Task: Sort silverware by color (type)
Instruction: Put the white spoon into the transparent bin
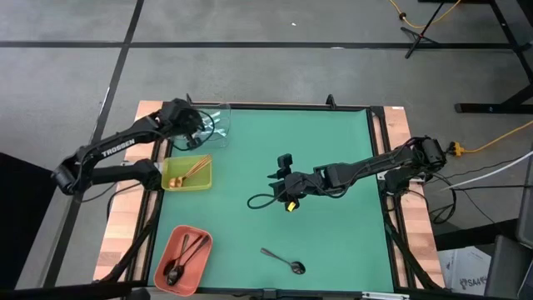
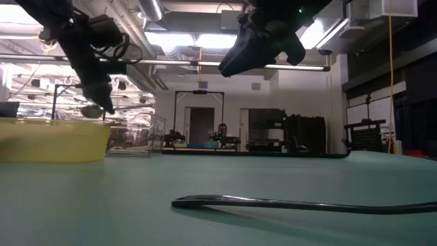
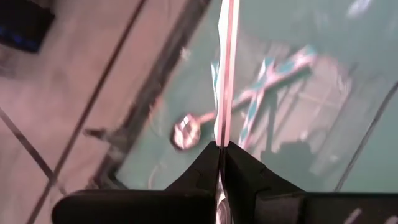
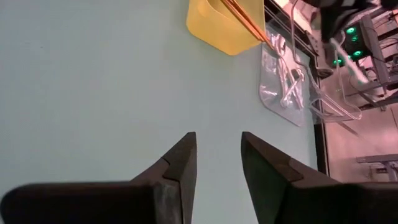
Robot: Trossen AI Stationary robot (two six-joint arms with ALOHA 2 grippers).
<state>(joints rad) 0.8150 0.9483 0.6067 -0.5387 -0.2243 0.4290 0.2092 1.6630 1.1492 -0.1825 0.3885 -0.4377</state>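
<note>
My left gripper (image 1: 196,127) is at the table's far left, above the clear tray (image 1: 218,125), and is shut on a silver spoon (image 3: 225,74). Other silver spoons (image 3: 186,129) lie in that tray below it. Copper spoons (image 1: 196,168) lie in the yellow-green tray (image 1: 176,183). Dark spoons (image 1: 185,257) lie in the salmon tray (image 1: 198,268). One dark spoon (image 1: 283,261) lies flat on the green mat near the front edge; it also shows in the low view (image 2: 287,203). My right gripper (image 1: 281,177) is open and empty above the middle of the mat. My left gripper pinches the silver spoon's thin handle (image 3: 220,138) between its two fingers. The handle runs straight out past the fingertips. The fingers point down from above. The spoon is lifted clear above the clear tray, its rounded end (image 2: 93,109) back toward the palm.
The three trays stand along the mat's left side. The mat's middle and right part (image 1: 333,233) hold only the lone dark spoon. A raised dark frame (image 1: 379,167) borders the mat. The right arm's cable (image 1: 260,200) loops below its gripper.
</note>
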